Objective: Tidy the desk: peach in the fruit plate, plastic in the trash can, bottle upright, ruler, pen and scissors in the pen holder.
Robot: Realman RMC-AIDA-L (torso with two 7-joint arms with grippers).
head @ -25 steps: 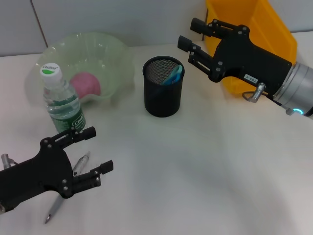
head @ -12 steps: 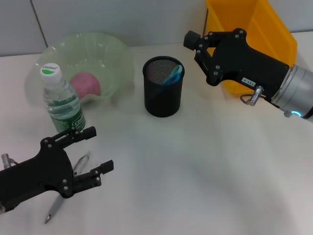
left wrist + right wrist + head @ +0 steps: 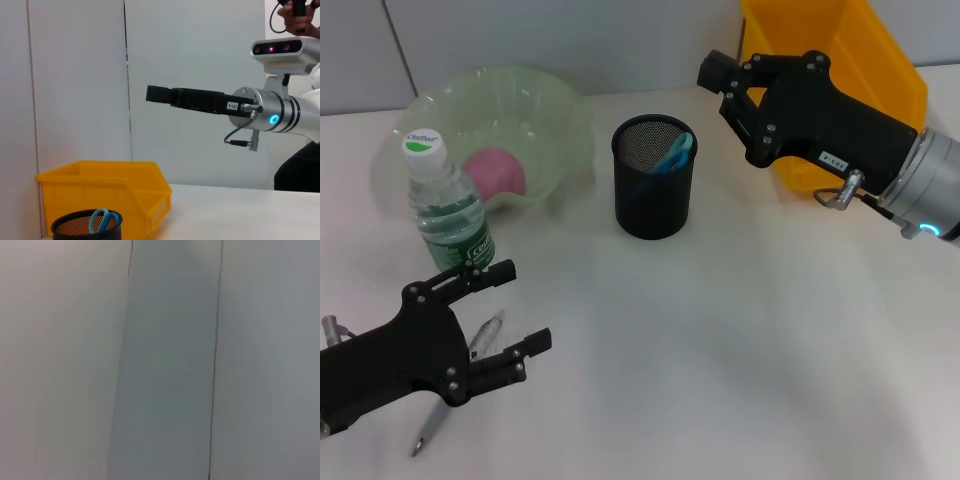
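Hovering right gripper (image 3: 716, 72) beside pen holder (image 3: 655, 178).

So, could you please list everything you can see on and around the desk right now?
Desk: one, white, bearing everything.
Fruit plate: one, translucent green, far left.
Peach: one, pink, inside the fruit plate.
Bottle: one, clear with green label and white cap, upright in front of the plate.
Pen holder: one, black mesh, centre.
Scissors: one pair, blue handles, in the pen holder.
Trash can: one, yellow bin, far right.
Pen: one, grey, lying on the desk, partly under the left claw.
Left claw: black, open, low over the pen.
Right claw: black, shut, raised beside the trash can.
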